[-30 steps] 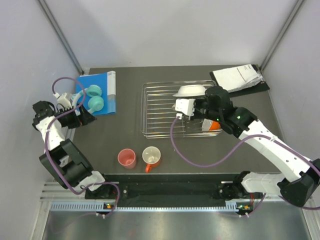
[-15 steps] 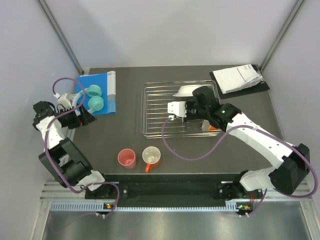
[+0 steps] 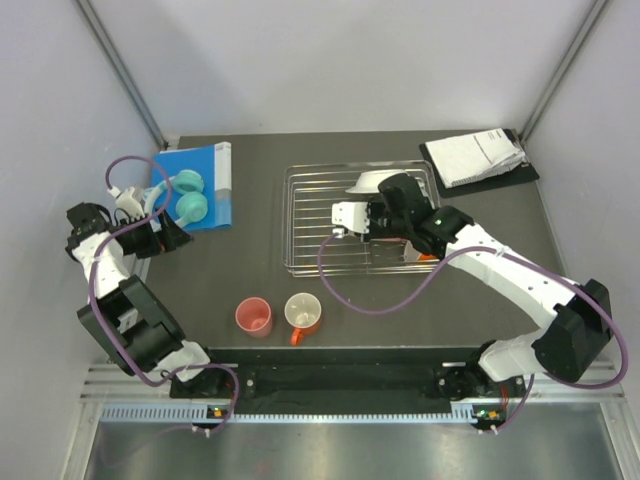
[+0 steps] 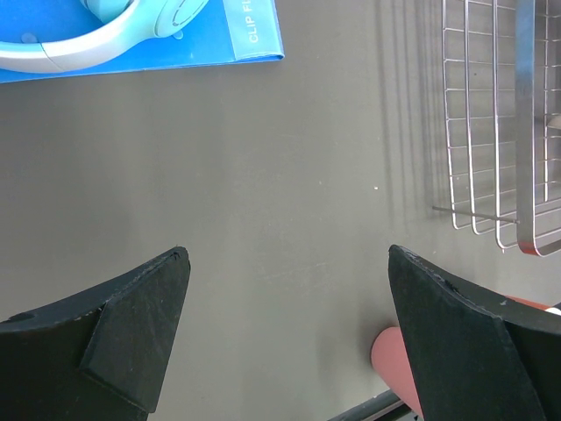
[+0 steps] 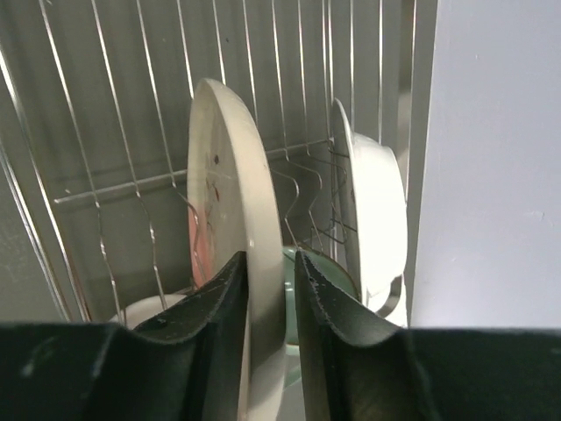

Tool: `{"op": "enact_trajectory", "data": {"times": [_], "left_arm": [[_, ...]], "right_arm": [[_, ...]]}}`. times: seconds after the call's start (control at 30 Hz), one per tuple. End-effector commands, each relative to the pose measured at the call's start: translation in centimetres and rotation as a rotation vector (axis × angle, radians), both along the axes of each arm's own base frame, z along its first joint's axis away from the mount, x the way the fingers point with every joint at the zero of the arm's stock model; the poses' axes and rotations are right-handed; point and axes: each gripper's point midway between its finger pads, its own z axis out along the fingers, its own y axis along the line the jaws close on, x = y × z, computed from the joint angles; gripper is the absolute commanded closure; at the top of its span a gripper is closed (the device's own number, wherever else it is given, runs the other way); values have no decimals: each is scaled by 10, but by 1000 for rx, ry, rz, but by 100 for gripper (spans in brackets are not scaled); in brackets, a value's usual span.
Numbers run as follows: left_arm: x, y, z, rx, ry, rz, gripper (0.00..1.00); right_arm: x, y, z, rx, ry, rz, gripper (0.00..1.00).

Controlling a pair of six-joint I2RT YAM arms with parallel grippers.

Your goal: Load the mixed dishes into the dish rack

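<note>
While my right pincer [image 5: 269, 263] lets go of the plate [image 5: 228, 175] on its edge over the dish rack [image 3: 290, 220] beside the white bowl [image 5: 377, 210], the pink cup [image 3: 254, 317] and orange mug [image 3: 302, 312] wait on the worktop [image 3: 220, 270].

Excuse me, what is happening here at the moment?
The right gripper opens around the rim of the cream-and-pink plate, leaving it on edge in the dish rack beside the white shallow bowl. The left gripper hangs open at the left, holding nothing. The pink cup and the orange mug stand on the table, not yet loaded.
</note>
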Motion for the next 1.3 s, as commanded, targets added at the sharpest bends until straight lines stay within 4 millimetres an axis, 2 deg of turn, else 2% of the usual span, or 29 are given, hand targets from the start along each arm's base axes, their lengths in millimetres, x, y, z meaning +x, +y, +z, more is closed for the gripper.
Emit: {"op": "enact_trajectory", "data": {"times": [0.0, 0.1, 0.23, 0.33, 0.5, 0.63, 0.77, 0.8, 0.83, 0.87, 0.97, 1.03, 1.1, 1.13, 1.17, 1.23, 1.27], "left_arm": [[5, 3, 3, 22, -35, -19, 1], [6, 3, 7, 25, -44, -18, 1], [7, 3, 11, 29, -51, -18, 1], [7, 5, 14, 39, -52, -16, 1], [8, 5, 18, 44, -57, -14, 1], [9, 6, 23, 51, -65, -14, 1], [7, 5, 29, 59, -68, -25, 1], [5, 4, 30, 62, -66, -33, 1], [4, 3, 32, 65, -66, -38, 1], [3, 2, 32, 65, -63, -41, 1], [-2, -1, 36, 81, -68, -59, 1], [-7, -4, 40, 90, -73, -64, 1], [-11, -7, 47, 112, -91, -75, 1], [-13, -9, 50, 115, -93, -77, 1], [-14, -9, 53, 123, -101, -76, 1], [-17, -14, 67, 132, -136, -84, 1], [-19, -18, 72, 123, -142, -85, 1]], "right_arm": [[1, -12, 11, 16, -32, -83, 68], [-10, -13, 5, 16, -8, -88, 57], [-21, -16, -3, 5, 27, -93, 54], [-29, -16, -2, 9, 30, -97, 44], [-41, -20, 3, 13, 42, -103, 39], [-54, -19, 9, 5, 47, -100, 26], [-68, -15, 41, 101, 15, -140, 17], [-71, -16, 54, 143, 2, -153, 12], [-77, -13, 61, 168, 1, -152, 1], [-81, -12, 75, 229, 7, -171, 0], [-90, -7, 94, 331, 43, -236, 0], [-97, -3, 98, 354, 82, -282, 0], [-97, 9, 105, 401, 135, -384, 0], [-105, 11, 102, 353, 139, -415, 0], [-104, 30, 110, 376, 159, -445, 0], [-115, 53, 121, 417, 112, -457, 0], [-118, 68, 116, 505, 168, -503, 0]]}}
